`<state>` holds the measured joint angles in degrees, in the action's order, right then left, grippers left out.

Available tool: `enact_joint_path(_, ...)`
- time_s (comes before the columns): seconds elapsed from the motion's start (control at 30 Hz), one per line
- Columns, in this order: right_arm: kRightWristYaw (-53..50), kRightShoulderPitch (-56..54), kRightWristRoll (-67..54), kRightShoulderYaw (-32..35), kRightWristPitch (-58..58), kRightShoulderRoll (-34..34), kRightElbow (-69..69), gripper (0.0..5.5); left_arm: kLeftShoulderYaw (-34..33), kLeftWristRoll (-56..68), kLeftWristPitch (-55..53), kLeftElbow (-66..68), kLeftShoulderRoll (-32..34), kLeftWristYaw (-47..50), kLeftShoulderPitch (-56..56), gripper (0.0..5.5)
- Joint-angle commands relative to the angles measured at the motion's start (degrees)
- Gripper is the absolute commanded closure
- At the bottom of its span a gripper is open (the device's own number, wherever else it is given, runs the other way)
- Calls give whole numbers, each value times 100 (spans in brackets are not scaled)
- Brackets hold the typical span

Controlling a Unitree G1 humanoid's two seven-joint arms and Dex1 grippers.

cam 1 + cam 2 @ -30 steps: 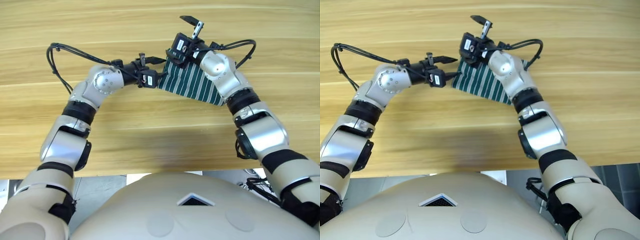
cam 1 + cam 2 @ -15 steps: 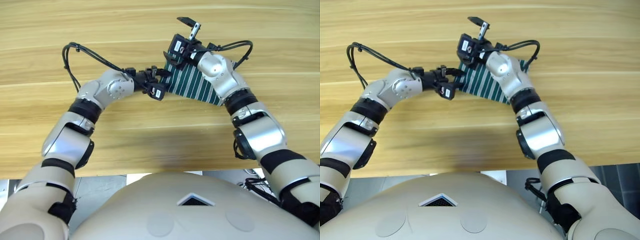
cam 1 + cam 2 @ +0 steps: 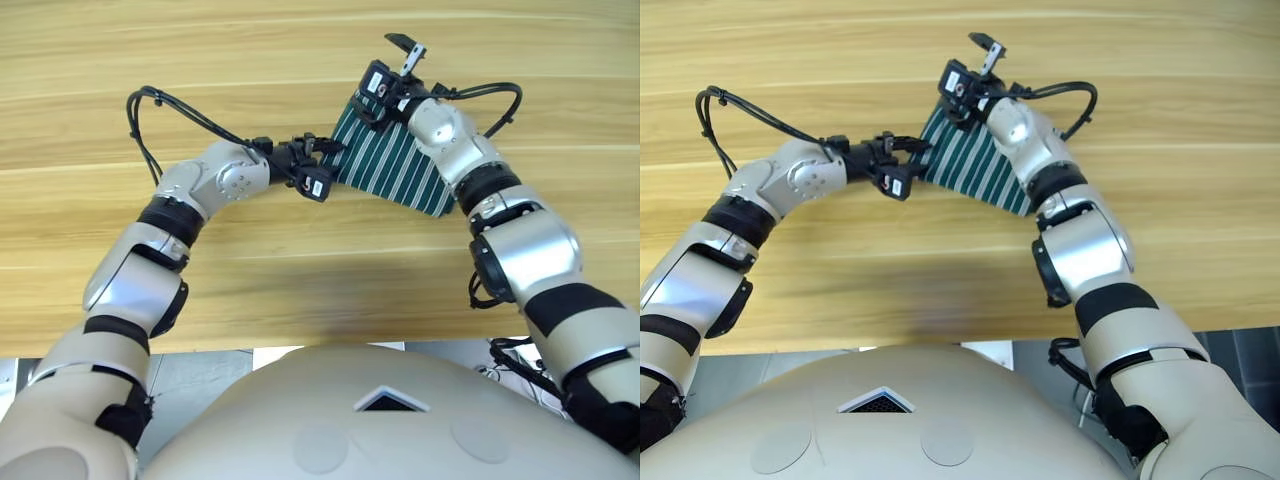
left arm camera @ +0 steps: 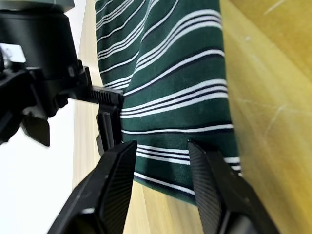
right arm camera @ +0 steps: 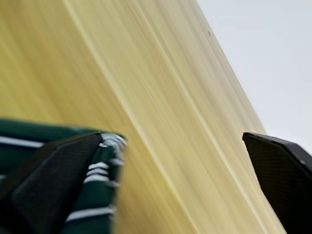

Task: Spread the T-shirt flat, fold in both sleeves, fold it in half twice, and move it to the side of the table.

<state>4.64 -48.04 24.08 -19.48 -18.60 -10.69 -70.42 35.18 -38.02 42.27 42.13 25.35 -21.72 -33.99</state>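
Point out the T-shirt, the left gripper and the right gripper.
T-shirt (image 3: 387,168), left eye view, middle of the striped cloth.
left gripper (image 4: 160,147), left wrist view, midway between fingertips.
right gripper (image 5: 171,138), right wrist view, midway between fingertips.

Folded green T-shirt (image 3: 390,170) with white stripes, flat on the wooden table (image 3: 300,60).

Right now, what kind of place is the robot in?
Probably a robot practice room or lab, though I can't be sure: there's a wide wooden table, a folded striped T-shirt on it, and plain grey floor underneath.
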Motion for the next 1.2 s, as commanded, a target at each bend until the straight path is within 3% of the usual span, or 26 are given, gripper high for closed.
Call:
enact_joint_path(0.03,-647,-288,-336,542,-210,-306,-166,14,218,-230,-96,252,41,-115,163,354)
enact_joint_path(0.17,-1027,-299,-703,1038,-1042,-451,96,14,118,-90,-52,333,-48,41,105,354)
enact_joint_path(0.33,557,575,-741,619,-1952,-438,757,14,-581,469,95,422,-233,870,-302,354)
enact_joint_path(0.5,1722,1698,-453,113,-2121,-1090,1712,14,-2037,2020,396,268,-416,1532,-727,354)
enact_joint_path(0.6,1534,1828,-15,-92,-1686,-1357,1380,14,-2814,3064,600,104,-469,1577,-799,354)
enact_joint_path(0.73,428,1711,276,-49,-780,-1877,491,14,-3456,3824,638,37,-373,1449,-666,354)
enact_joint_path(1.0,-99,2130,-542,962,-459,-3117,-217,14,-3904,3815,689,728,-281,1456,-289,354)
enact_joint_path(1.2,-129,2175,-852,1296,-480,-3115,8,14,-3915,3601,910,1191,-349,1573,-116,354)
